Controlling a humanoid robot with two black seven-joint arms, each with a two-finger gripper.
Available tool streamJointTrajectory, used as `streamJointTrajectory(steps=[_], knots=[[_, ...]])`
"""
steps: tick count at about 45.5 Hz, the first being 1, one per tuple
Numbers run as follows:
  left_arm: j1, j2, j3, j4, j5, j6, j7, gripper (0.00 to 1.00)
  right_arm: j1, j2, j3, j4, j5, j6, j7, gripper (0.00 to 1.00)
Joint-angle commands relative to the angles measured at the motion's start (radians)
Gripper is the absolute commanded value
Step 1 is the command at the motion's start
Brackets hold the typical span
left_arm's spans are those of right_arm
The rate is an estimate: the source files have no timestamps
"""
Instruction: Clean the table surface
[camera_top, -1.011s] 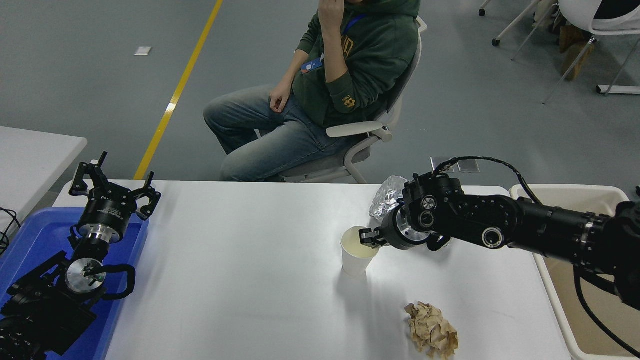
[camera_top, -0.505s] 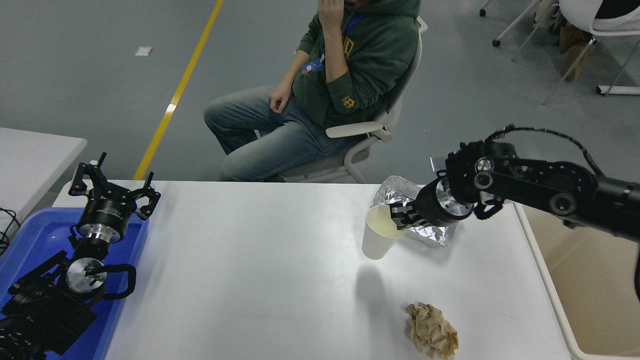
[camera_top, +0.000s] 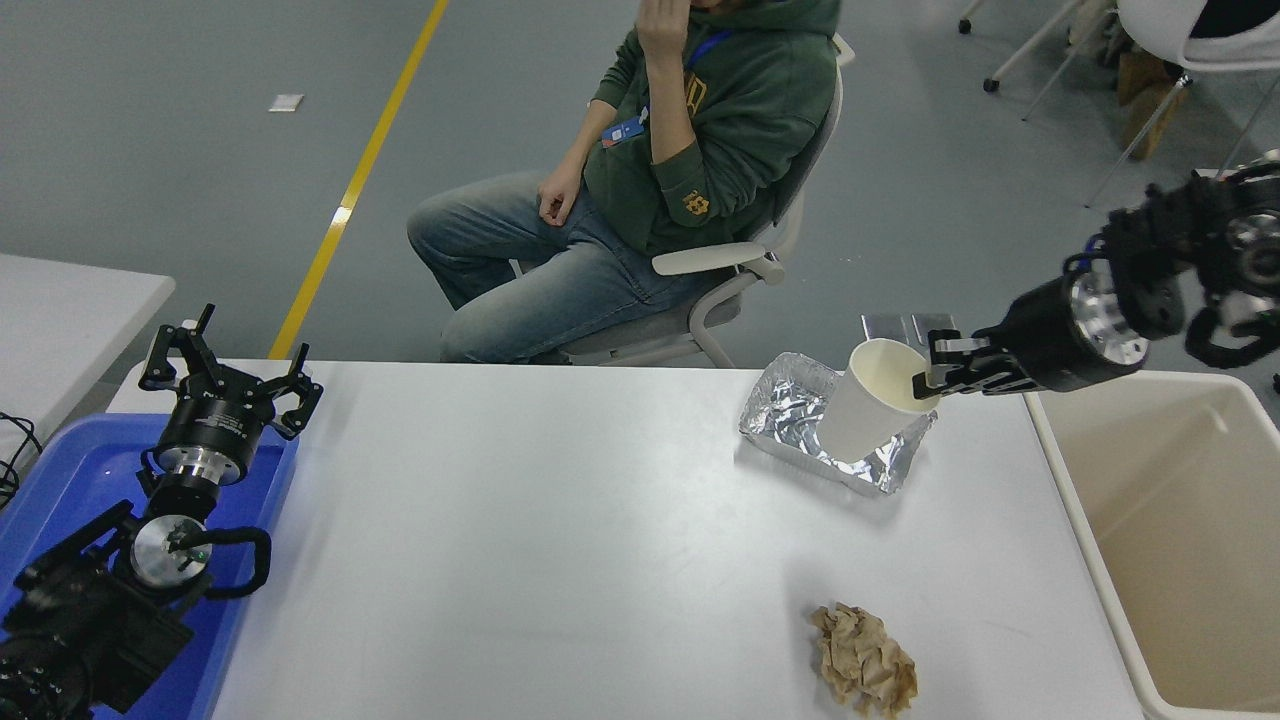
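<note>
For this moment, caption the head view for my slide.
Right gripper holds a tilted white paper cup by its rim above a foil tray, beside the beige bin.

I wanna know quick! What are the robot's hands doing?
Left gripper: open, empty, over the blue tray.
Right gripper: closed on the paper cup.

A single head view looks forward and down from high on the robot's side of the table (camera_top: 560, 560); the near edge falls below the frame, the far edge runs across the middle; beyond it grey floor and a seated person (camera_top: 640, 190) fill the top; the left gripper (camera_top: 228, 385) sits close at lower left, the right gripper (camera_top: 930, 378) enters from the right edge, its jaws pointing leftward; no second view shares the scene.
</note>
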Motion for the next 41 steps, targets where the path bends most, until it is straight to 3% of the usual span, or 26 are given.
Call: streamJointTrajectory(steps=[1,18,24,41], knots=[[0.000,0.000,0.000,0.000,0.000,0.000,0.000,1.00,-0.003,-0.152,0.094,0.026,0.029,0.093,0.003,0.00],[0.000,0.000,0.000,0.000,0.000,0.000,0.000,1.00,-0.030,-0.242,0.127,0.016,-0.031,0.093,0.067,0.00],[0.000,0.000,0.000,0.000,0.000,0.000,0.000,1.00,-0.078,-0.236,0.134,-0.052,-0.144,0.093,0.152,0.00],[0.000,0.000,0.000,0.000,-0.002,0.000,0.000,1.00,-0.214,-0.231,0.122,-0.224,-0.256,0.039,0.371,0.00]])
